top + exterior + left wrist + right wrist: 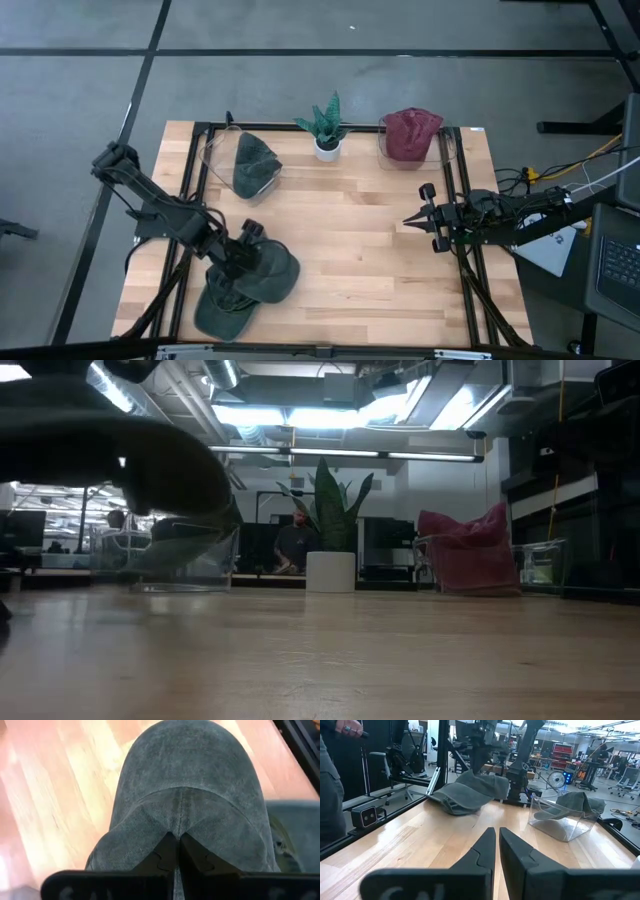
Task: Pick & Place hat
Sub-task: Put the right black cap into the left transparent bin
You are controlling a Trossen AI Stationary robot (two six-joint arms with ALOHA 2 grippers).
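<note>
Fingers of our left gripper (243, 262) are pinched tight on the crown of a grey-green suede-like cap (262, 274), which the right wrist view shows lifted off the pale wooden slatted table (370, 250), near its front left corner. A second cap of the same grey-green (222, 312) lies flat just in front of it, partly under it. The held cap's long axis runs roughly from the gripper outward toward the table's middle, brim end we think leading, though the overhead view is too cluttered to be sure.

From the gripper, the clear plastic bin (215, 152) at the back left lies straight toward the far edge, and it already holds another grey-green cap (252, 163). The matching clear bin (444, 145) at the back right holds a dark red cap (409, 133). A small potted spiky plant (326, 125) stands between them.

Our right gripper (418, 221) waits at the right edge, fingers nearly together and empty; the left arm is plainly the nearer.
</note>
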